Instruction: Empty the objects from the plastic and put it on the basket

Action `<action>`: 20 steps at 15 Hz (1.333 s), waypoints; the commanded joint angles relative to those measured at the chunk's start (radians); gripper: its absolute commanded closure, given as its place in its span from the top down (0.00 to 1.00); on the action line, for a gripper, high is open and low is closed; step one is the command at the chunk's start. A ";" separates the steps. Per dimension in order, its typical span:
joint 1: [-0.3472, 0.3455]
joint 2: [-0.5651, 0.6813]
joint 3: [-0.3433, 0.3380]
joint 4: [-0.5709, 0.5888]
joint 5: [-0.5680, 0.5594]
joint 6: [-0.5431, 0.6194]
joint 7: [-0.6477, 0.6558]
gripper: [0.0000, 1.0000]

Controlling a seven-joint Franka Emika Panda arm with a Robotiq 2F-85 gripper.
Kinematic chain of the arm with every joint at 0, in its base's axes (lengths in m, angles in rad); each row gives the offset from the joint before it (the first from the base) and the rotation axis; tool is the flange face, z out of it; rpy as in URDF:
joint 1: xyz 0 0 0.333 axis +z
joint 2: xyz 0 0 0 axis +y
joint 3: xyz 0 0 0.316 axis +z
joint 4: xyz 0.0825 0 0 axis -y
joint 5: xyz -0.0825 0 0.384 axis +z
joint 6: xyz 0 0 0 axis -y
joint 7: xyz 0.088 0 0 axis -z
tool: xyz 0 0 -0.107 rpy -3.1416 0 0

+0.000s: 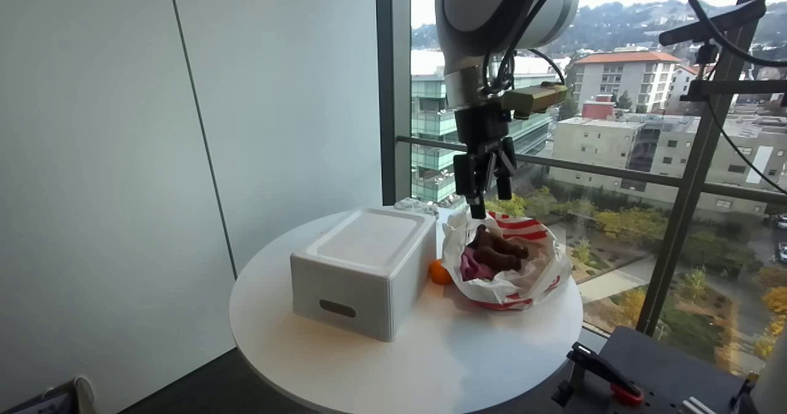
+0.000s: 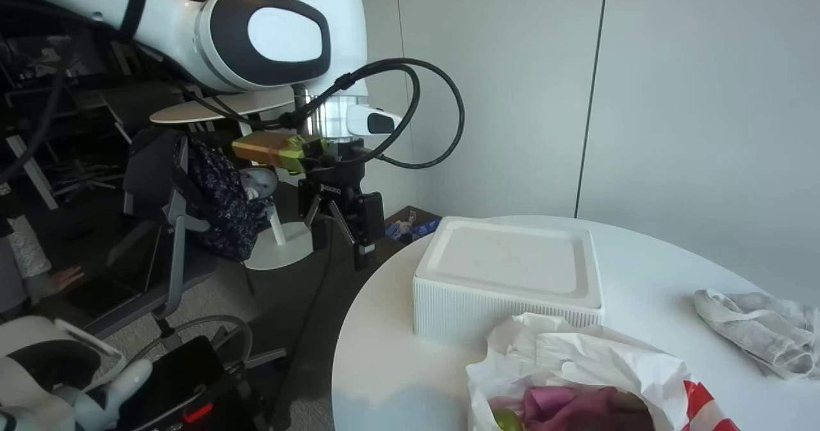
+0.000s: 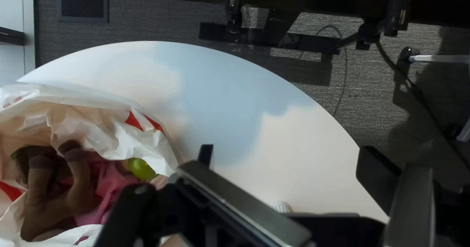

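The plastic, a crinkled white bag with red stripes (image 1: 550, 266), lies with its mouth open on the round table. Inside it show a dark brown object (image 1: 495, 251), a pink cloth-like piece (image 3: 110, 188) and a yellow-green round item (image 3: 141, 169). An orange ball (image 1: 439, 272) sits outside the bag, between it and the basket. The basket, a white box (image 1: 341, 291) with a handle slot, shows a flat, closed top. My gripper (image 1: 490, 195) hangs above the table, clear of bag and basket. Its jaws are apart with nothing between them, also in the wrist view (image 3: 290, 166).
The white round table (image 1: 430, 365) carries everything. A crumpled, translucent whitish item (image 2: 759, 332) lies on it, behind the basket in an exterior view. Large windows and a wall stand close to the table. A dark base (image 3: 312, 1) is past its edge in the wrist view.
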 commanded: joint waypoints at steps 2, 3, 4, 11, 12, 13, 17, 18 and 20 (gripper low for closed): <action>-0.021 0.139 0.002 0.012 -0.028 0.087 0.100 1.00; -0.032 0.190 -0.004 0.021 -0.023 0.118 0.141 1.00; -0.050 0.244 -0.008 0.026 -0.035 0.188 0.206 1.00; -0.085 0.605 -0.138 0.204 -0.277 0.485 0.581 1.00; -0.075 0.645 -0.173 0.238 -0.310 0.506 0.630 1.00; -0.061 0.686 -0.209 0.269 -0.351 0.537 0.682 1.00; -0.011 0.839 -0.319 0.396 -0.422 0.567 0.834 1.00; -0.005 0.880 -0.335 0.422 -0.419 0.569 0.848 1.00; 0.000 0.943 -0.347 0.460 -0.389 0.572 0.854 1.00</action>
